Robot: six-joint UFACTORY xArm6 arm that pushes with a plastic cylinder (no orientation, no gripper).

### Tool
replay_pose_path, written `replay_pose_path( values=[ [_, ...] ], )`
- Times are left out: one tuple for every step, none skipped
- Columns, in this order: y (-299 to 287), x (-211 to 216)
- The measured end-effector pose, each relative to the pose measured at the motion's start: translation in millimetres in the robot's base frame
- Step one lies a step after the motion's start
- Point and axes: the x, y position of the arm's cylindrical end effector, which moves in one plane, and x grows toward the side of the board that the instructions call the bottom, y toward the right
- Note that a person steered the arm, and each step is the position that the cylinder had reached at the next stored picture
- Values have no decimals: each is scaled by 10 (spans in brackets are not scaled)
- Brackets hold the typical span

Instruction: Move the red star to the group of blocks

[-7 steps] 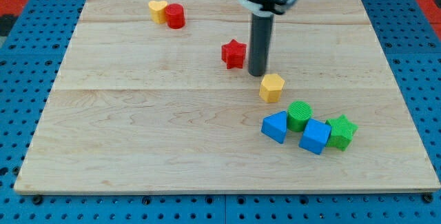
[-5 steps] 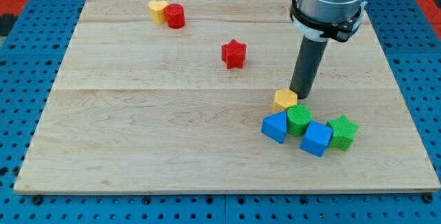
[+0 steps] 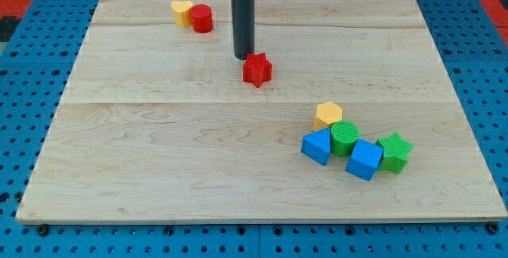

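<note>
My tip [image 3: 243,57] sits just above and left of the red star [image 3: 256,70] at frame centre, likely to shove it toward the cluster lower right beside the yellow hexagon [image 3: 328,115]; no pincer exists here.

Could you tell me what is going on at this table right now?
My tip sits just above and to the view's left of the red star, about touching it. The star is to go to the group at the view's lower right: yellow block, green cylinder, two blue blocks and green star. It lies well apart from them.
</note>
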Motion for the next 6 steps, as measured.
replay_pose_path(
  values=[
    [-277,160],
    [329,271],
    [1296,299],
    [1754,385],
    [1831,-52],
    [2020,343]
  ],
)
